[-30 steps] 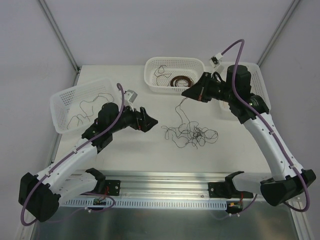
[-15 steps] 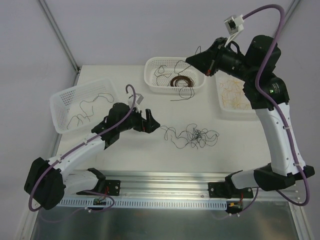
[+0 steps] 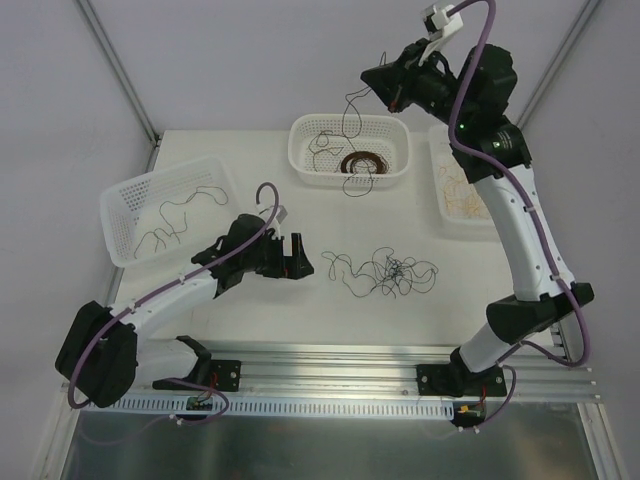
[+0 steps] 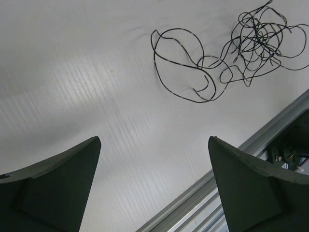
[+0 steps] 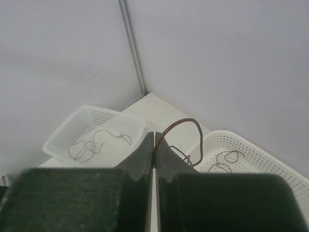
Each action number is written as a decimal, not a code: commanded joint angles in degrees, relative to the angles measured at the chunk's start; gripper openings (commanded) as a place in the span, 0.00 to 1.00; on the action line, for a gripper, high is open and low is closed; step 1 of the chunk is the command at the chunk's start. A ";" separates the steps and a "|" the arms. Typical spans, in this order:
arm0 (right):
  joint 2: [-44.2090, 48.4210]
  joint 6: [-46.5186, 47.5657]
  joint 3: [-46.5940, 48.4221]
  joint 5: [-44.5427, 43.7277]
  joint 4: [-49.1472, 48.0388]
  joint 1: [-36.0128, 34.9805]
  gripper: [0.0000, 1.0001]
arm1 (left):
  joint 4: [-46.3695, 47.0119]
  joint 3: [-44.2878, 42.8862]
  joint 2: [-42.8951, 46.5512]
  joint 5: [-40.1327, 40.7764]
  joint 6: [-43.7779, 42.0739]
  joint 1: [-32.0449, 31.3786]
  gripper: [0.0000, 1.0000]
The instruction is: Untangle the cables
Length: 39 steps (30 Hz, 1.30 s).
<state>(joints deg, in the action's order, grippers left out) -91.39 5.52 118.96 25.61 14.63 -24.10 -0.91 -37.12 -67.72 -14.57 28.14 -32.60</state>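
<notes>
Since the earlier frame the right arm (image 3: 520,230) has swung up and back, and is now lifting a brown strand (image 5: 181,123). The table (image 3: 450,310) is carrying three white baskets: the middle basket (image 3: 296,150) below the right gripper (image 3: 385,85), the others well to either side. The remaining cables (image 4: 260,38) are lying as a loose dark clump ahead of the left gripper (image 3: 298,258), whose jaws are hovering spread and empty. The right jaws are pressing together on the strand, which is trailing down toward the basket. Likely handling: featherlight, springy, snag-prone. The best hold is probably the outlying loop (image 4: 178,72) nearest the left jaws, with nothing blocking the approach.
</notes>
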 commanded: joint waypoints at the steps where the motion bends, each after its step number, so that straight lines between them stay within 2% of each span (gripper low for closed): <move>1: -1.85 4.49 1.89 -3.89 -8.56 0.28 0.01 | -3.05 -0.41 -0.57 0.24 0.95 -0.01 0.95; 8: -8.18 6.79 3.64 -8.20 -12.52 1.07 0.01 | -3.75 -0.75 -2.50 -0.72 -0.54 -0.01 0.96; 16: -17.40 1.43 6.38 -9.78 -16.83 4.76 0.01 | -6.12 -4.09 -6.28 -2.75 -3.88 -0.01 0.99; 29: -37.62 -8.68 5.76 -15.14 -19.29 8.10 0.08 | -11.48 -3.83 -4.79 0.33 -5.29 -0.01 0.99; 32: -40.96 -10.52 5.59 -16.02 -17.98 8.80 0.17 | -11.92 -3.92 -4.70 0.24 -5.46 -0.01 0.99; 35: -40.88 -11.06 4.27 -15.06 -17.10 9.07 0.30 | -12.01 -4.01 -3.82 0.68 -5.81 -0.01 0.99; 36: -40.27 -10.88 3.05 -15.06 -16.75 9.07 0.40 | -12.01 -4.10 -3.82 0.68 -5.90 -0.09 0.99; 39: -36.76 -10.27 0.15 -14.62 -14.90 9.24 0.60 | -12.01 -4.97 -4.60 0.42 -5.99 -0.10 0.99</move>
<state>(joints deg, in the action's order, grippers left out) -134.91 -4.21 120.11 10.68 0.78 -14.98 -12.45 -39.86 -73.14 -14.63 23.33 -32.60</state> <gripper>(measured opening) 0.560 0.990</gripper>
